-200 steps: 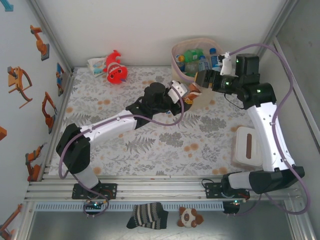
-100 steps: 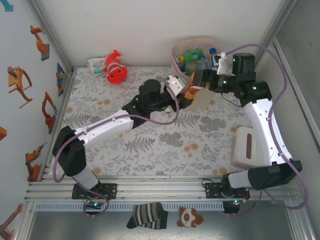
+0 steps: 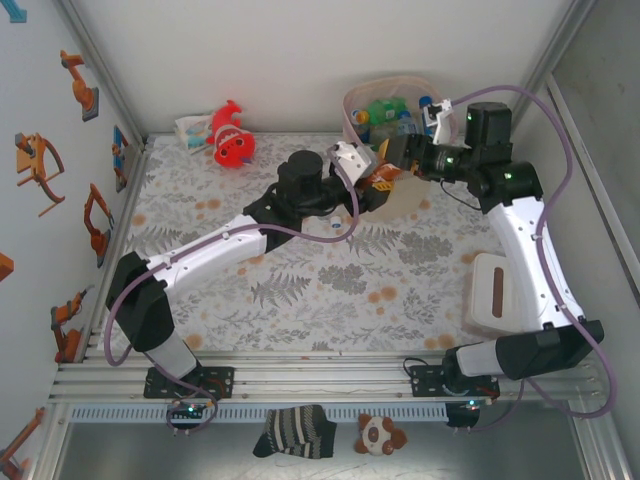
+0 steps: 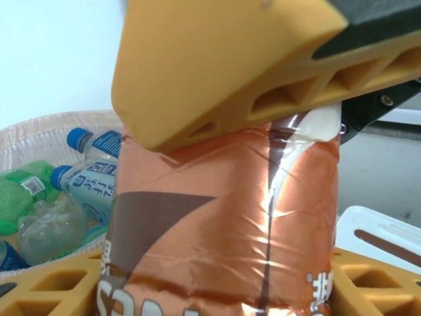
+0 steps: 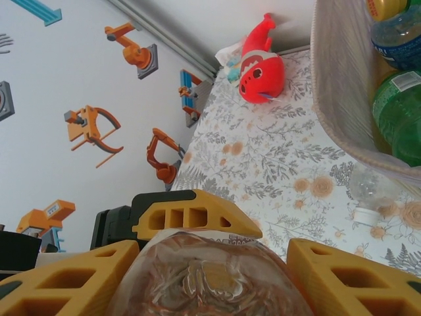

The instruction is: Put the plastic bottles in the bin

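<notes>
Most of the job looks done. The bin [image 3: 347, 112] holds a heap of plastic bottles: a green bottle [image 3: 385, 110] near the middle, a blue-capped clear bottle [image 4: 99, 141] with a blue and white label, and several crumpled clear ones around them.

One brown bottle [image 3: 385, 180] is in the air just in front of the bin, at about rim height and not yet over the opening. Both arms meet on it. The left gripper [image 4: 220, 289] has its yellow fingers against either side of the coppery label. The right gripper [image 5: 210, 283] is partly closed, with the bottle's clear end filling the space between its fingers. One right finger lies across the top of the bottle in the left wrist view. This looks like a handover beside the bin, but I cannot tell which gripper is carrying the weight.

What remains, as I judge it, is for one arm to let go and the other to carry the brown bottle over the rim and drop it in. The right wrist view also shows what looks like a clear bottle [image 5: 368, 192] with a white cap, lying on the counter [image 3: 300, 290] at the foot of the bin. If it is a bottle, it has yet to go in.

The red fish plush [image 3: 230, 135], to the left of the bin, is not part of the task.
</notes>
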Robot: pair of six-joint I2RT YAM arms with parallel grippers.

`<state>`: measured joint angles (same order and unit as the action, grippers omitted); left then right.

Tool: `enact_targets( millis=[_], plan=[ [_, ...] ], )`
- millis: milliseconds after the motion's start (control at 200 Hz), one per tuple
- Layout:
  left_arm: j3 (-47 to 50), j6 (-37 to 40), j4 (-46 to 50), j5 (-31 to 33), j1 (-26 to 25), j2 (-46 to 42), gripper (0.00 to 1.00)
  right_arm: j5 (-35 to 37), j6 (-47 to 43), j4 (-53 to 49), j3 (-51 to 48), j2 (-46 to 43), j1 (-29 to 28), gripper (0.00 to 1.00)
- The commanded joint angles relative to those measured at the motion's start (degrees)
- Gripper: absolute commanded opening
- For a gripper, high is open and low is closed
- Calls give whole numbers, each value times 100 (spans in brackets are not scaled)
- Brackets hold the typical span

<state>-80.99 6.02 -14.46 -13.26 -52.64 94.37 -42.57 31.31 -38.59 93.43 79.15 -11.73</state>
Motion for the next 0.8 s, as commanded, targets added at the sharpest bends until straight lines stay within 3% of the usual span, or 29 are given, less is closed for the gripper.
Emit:
enact_targets(
  millis=[0,220,796],
  plan=[
    [-272,-197,-273,-6,-18,-85,66,252,-28,-157,207,122,-5,52],
    [126,-67,-205,355,8,-538,81,934,-118,-197,732,313,-5,45],
    [1628,49,408,1346,147,-2125,81,3212,-1617,-1866,4104,2201,13,43]
  ],
)
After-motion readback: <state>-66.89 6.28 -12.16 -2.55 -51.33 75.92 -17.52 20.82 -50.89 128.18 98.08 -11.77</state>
